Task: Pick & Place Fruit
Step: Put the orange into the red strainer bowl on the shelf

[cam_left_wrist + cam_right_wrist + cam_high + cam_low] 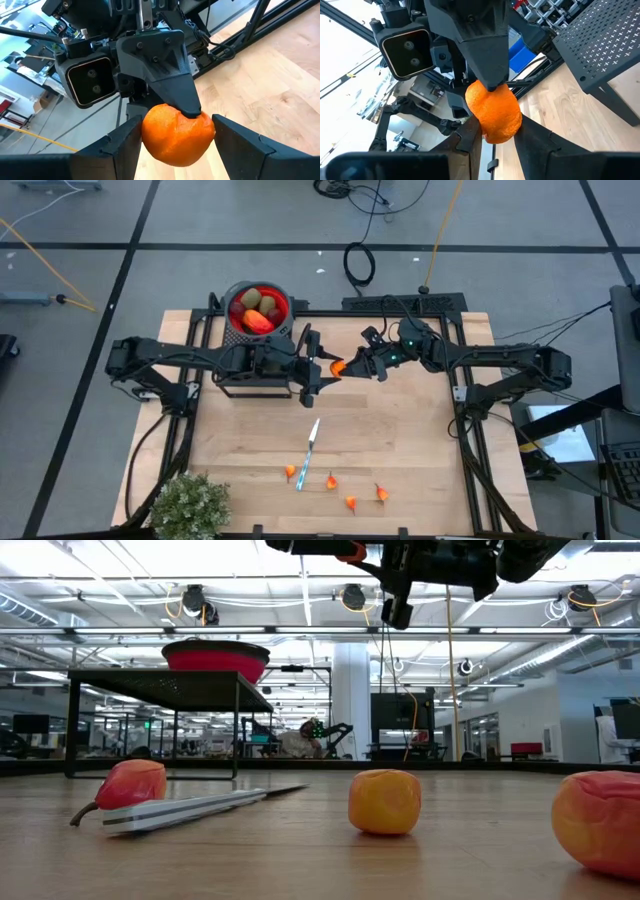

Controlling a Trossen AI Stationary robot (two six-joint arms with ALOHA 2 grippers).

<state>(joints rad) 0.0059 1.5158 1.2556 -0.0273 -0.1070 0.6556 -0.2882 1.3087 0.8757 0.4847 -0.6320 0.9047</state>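
Observation:
An orange fruit hangs in the air over the middle of the table, between my two grippers. My left gripper reaches it from the table's left and my right gripper from the right; only the right one is shut on it. A red bowl with several fruits stands on a black perforated stand behind my left arm. Small orange-red fruit bits lie near the table's front edge. My left gripper has the orange fruit's two wide sides between its two part-open fingers, coming level from the table's left. The fruit is lifted clear of the table. My right gripper pinches the fruit's lower part between its two fingers, coming level from the table's right. In the left wrist view one of its fingers lies on the fruit's top; the other is hidden behind the fruit.
A knife lies on the wood in front of the grippers, among the fruit bits. A bushy grey-green plant stands at the near left corner. Black frame rails run along the table's sides.

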